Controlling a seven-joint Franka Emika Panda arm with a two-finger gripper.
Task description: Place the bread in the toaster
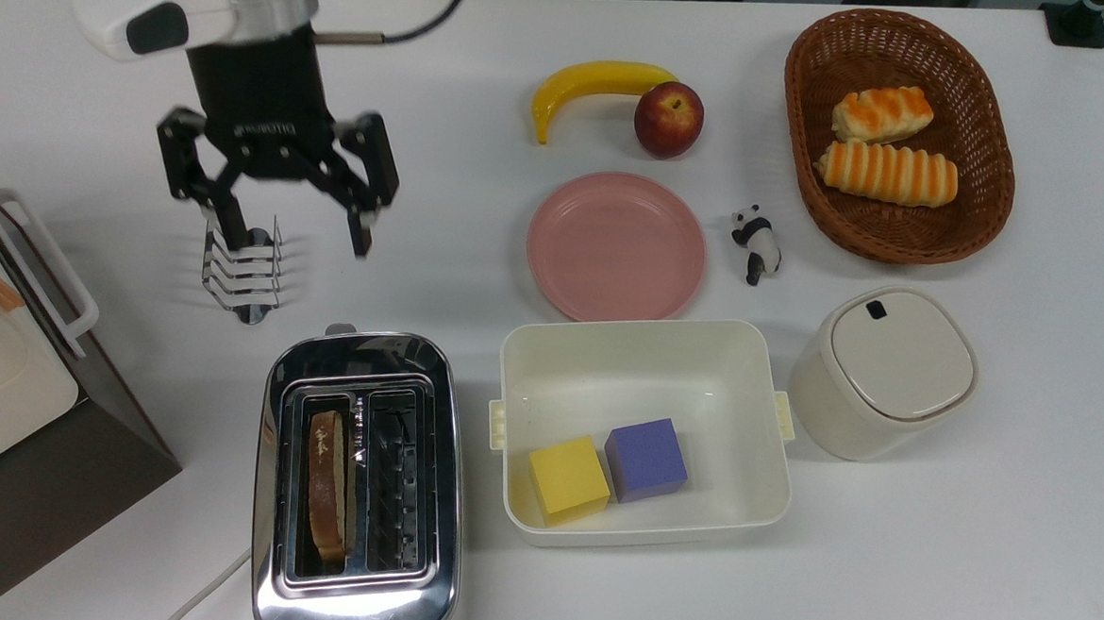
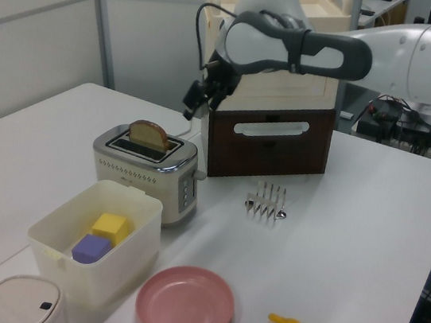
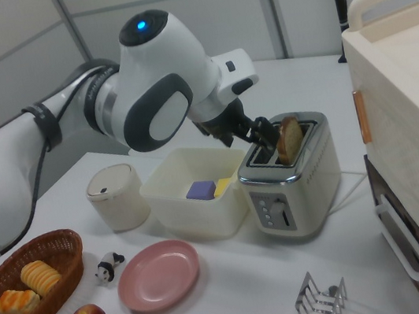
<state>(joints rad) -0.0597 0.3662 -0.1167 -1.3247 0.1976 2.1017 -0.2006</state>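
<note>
No readable text on any object, the white lettering on the end effector (image 1: 296, 232) blurred.
</note>
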